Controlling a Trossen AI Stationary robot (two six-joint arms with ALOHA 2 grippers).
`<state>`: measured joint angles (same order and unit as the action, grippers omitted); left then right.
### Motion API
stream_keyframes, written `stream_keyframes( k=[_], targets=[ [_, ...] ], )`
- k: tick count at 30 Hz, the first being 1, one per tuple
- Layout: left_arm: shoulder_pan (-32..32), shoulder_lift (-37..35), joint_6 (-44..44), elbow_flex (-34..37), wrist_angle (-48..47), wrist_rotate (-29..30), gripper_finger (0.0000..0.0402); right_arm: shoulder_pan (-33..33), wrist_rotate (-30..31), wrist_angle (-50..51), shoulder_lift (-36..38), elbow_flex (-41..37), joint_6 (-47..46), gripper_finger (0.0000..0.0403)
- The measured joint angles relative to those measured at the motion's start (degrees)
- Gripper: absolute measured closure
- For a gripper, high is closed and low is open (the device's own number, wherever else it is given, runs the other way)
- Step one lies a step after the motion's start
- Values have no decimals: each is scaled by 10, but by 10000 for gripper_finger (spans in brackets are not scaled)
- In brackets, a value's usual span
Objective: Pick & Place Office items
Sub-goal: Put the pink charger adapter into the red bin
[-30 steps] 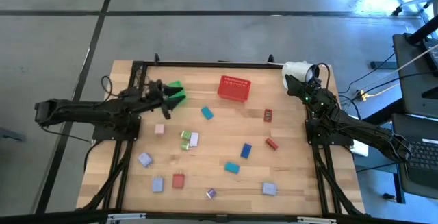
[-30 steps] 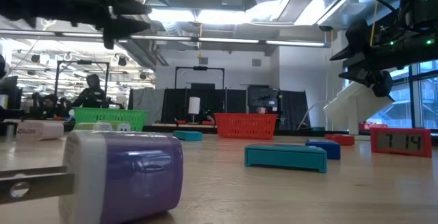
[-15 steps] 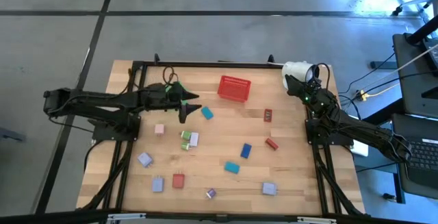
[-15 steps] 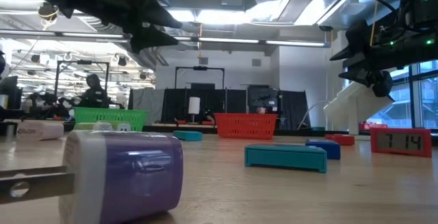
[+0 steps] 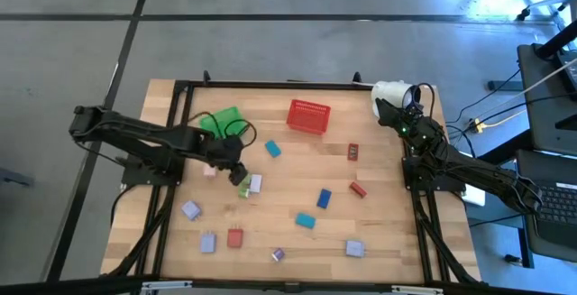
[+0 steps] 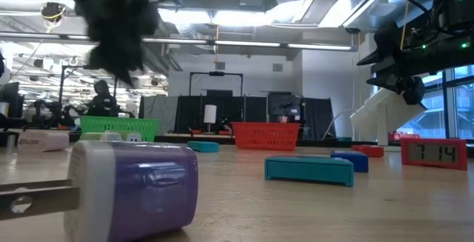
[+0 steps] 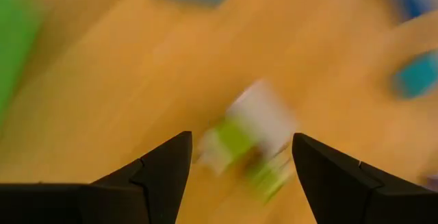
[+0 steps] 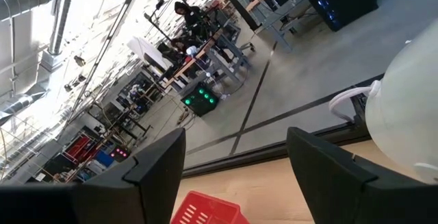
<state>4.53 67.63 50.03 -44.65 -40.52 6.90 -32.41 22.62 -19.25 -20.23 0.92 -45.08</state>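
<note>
Several small office items lie scattered on the wooden table (image 5: 379, 232). Among them are a green-and-white piece (image 5: 246, 184), a teal piece (image 5: 272, 149), a blue piece (image 5: 324, 198) and lavender pieces (image 5: 190, 210). My left gripper (image 5: 236, 167) points steeply down just above the green-and-white piece (image 7: 243, 138). It is open with nothing between its fingers. My right gripper (image 5: 383, 107) waits at the table's far right corner, level and open (image 8: 236, 145). It holds nothing.
A green mesh basket (image 5: 219, 120) stands at the far left and a red mesh basket (image 5: 308, 116) at the far middle. A white object (image 5: 389, 88) sits at the far right corner. A small red clock (image 5: 352, 152) lies near the right arm. A large lavender piece (image 6: 137, 186) fills the low view's foreground.
My left gripper has swung away from above the green basket toward the table's near edge. It has tipped from level to steeply downward and now hangs over the green-and-white piece. The right arm has kept still.
</note>
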Motion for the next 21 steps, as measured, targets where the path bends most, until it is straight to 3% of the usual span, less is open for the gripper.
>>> stream_keyframes(
  k=[4, 9, 21],
  targets=[
    [7, 22, 134, -4, -124, 10, 153, 0, 0, 0, 0, 0, 0, 144],
    [6, 45, 317, 22, -182, 5, 153, 0, 0, 0, 0, 0, 0, 144],
    [-9, 55, 465, 83, -170, -20, 124, 0, 0, 0, 0, 0, 0, 144]
  ],
)
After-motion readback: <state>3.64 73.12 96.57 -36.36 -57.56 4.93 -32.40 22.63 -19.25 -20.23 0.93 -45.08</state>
